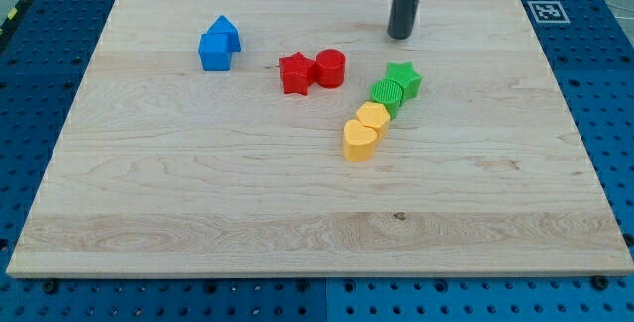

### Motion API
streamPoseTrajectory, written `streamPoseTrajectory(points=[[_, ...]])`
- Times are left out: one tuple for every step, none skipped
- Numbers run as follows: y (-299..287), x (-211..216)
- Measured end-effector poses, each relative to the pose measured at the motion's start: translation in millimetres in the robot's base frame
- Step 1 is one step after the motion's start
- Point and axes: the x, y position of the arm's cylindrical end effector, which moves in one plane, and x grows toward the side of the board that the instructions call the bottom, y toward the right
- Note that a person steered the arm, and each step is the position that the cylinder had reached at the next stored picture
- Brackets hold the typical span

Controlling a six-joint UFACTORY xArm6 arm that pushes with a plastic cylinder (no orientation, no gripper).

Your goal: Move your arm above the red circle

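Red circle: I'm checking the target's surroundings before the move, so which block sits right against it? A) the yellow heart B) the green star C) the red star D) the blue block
C: the red circle touches the red star on the view's left side, while my tip stands apart toward the view's upper right.
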Motion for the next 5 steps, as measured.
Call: streamPoseTrajectory(points=[[-37,0],[-63,0],[-67,0],[-67,2],[-67,10]])
